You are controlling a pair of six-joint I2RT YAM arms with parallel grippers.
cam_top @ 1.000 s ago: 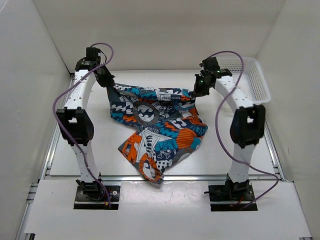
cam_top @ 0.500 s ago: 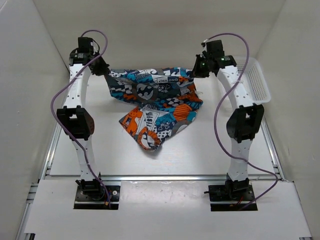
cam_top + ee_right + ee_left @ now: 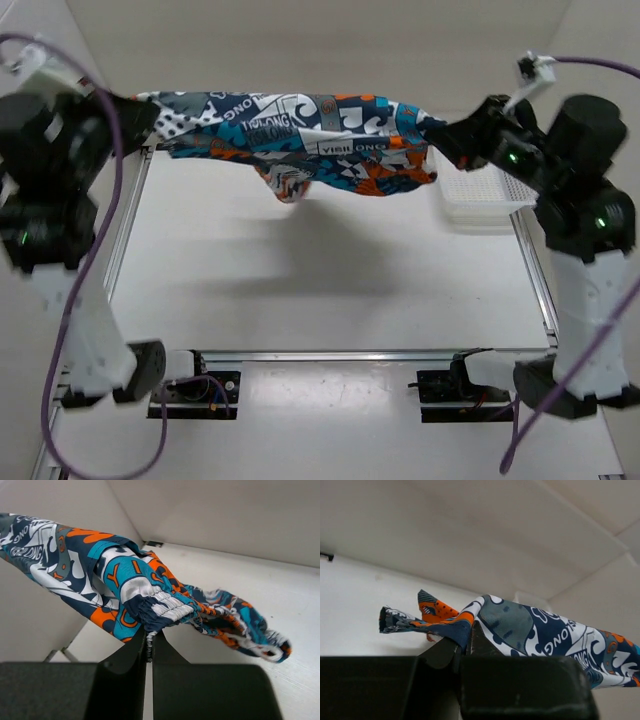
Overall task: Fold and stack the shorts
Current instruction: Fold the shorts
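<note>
Okay, soft printed shorts (image 3: 300, 125) stretched into a sagging band; left gripper (image 3: 466, 640) and right gripper (image 3: 149, 642) each pinch a bunched edge.

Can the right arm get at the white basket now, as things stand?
Near, yes, but likely not freely: the basket lies on its side of the table, yet the right gripper is shut on one end of the shorts, stretched in the air to the left gripper.
</note>
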